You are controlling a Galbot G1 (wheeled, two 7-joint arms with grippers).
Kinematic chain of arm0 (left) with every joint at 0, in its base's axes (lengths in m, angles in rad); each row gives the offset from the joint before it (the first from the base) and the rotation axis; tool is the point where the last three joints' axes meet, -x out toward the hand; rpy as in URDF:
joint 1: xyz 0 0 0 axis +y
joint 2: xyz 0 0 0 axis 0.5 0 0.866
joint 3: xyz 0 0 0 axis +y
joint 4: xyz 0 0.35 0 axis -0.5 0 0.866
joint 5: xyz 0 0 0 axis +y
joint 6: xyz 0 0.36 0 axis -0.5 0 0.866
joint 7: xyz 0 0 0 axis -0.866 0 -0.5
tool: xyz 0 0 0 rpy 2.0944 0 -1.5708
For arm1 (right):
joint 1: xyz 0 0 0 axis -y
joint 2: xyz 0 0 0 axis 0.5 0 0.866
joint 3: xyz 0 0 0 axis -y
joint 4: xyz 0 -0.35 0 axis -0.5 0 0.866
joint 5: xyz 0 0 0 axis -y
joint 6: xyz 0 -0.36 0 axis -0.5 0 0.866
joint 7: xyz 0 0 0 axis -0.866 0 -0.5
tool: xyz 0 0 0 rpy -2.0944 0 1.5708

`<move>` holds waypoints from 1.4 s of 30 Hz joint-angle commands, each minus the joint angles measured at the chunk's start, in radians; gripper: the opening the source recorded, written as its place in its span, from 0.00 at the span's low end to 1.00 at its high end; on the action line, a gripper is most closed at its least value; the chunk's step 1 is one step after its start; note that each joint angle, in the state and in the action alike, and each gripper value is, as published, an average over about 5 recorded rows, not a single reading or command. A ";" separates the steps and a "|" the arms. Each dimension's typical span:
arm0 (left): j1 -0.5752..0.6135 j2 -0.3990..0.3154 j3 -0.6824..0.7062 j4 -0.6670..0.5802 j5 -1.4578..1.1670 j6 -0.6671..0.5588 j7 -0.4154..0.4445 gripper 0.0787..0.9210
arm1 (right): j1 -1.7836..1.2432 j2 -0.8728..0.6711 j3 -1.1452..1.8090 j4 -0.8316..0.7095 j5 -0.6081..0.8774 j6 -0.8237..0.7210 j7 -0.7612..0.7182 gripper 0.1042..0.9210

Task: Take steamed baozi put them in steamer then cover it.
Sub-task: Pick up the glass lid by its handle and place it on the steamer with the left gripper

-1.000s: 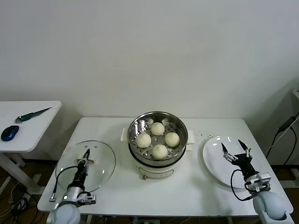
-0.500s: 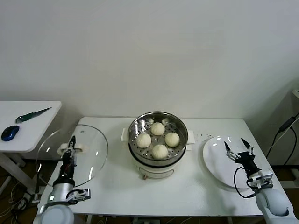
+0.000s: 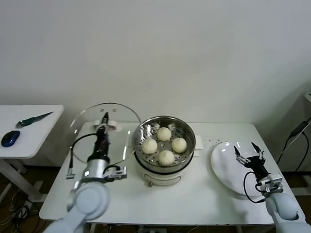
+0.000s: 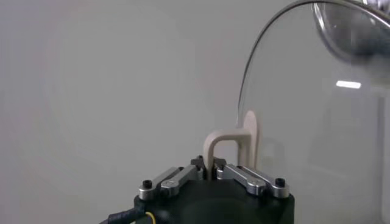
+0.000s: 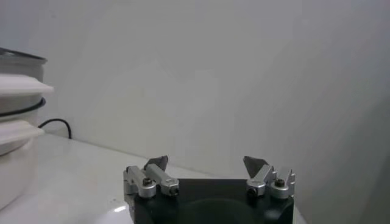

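On the white table (image 3: 204,194) stands the steamer (image 3: 164,148), a shiny steel pot set in a white base, uncovered, with a perforated tray inside. Four steamed baozi (image 3: 166,157) lie on that tray, well within the rim: one toward the back, one at the robot's left, one at its right, one at the front, close together but each on its own spot. The cover (image 3: 99,133), a clear glass lid with a metal rim, is held up off the table, standing roughly on edge just to the left of the steamer. The left gripper (image 3: 103,127) has its fingers pressed together on the lid's small white handle (image 4: 234,146), pinching it, as the left wrist view shows plainly. On the robot's right, a flat white plate (image 3: 228,170) lies on the table with nothing on it; the right gripper (image 3: 249,151) hangs over its right part with fingers spread wide, holding nothing. A side table (image 3: 26,131) at the left carries a blue computer mouse (image 3: 10,138) and a green-handled tool (image 3: 33,119).
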 commanded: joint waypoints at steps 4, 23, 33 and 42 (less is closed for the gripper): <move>-0.288 -0.382 0.323 0.244 0.241 0.082 0.233 0.09 | 0.002 -0.006 0.020 -0.025 -0.015 0.008 -0.001 0.88; -0.214 -0.542 0.286 0.424 0.245 0.082 0.199 0.09 | -0.003 0.005 0.029 -0.017 -0.048 0.010 -0.003 0.88; -0.221 -0.541 0.246 0.472 0.210 0.082 0.145 0.09 | -0.004 0.000 0.029 -0.018 -0.054 0.012 -0.005 0.88; -0.222 -0.543 0.234 0.496 0.203 0.082 0.119 0.09 | -0.005 0.002 0.033 -0.018 -0.059 0.016 -0.009 0.88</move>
